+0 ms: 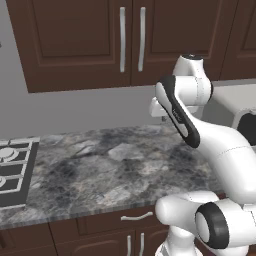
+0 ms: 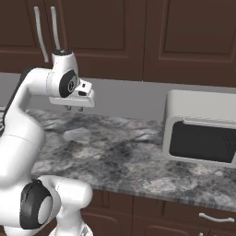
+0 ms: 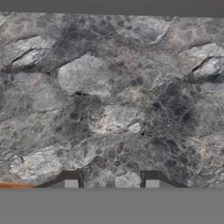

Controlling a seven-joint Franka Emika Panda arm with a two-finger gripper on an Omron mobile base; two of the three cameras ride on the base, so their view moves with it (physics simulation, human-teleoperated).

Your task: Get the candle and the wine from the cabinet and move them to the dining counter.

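The dark brown wall cabinet (image 1: 75, 45) (image 2: 106, 37) hangs above the counter with its panelled doors closed, long silver bar handles (image 1: 122, 40) side by side. The candle and the wine are hidden. The dining counter is out of view. My gripper (image 2: 73, 109) (image 3: 111, 180) points straight down a little above the marbled counter (image 1: 110, 165) (image 3: 109, 100), well below the cabinet doors. Its two fingertips (image 3: 71, 180) stand apart with nothing between them. In the left base view the arm's own links cover most of the hand.
A stove (image 1: 12, 170) is set into the counter at the left. A white microwave (image 2: 203, 133) with a dark door stands on the counter at the right. Lower drawers (image 1: 135, 217) run under the counter's front edge.
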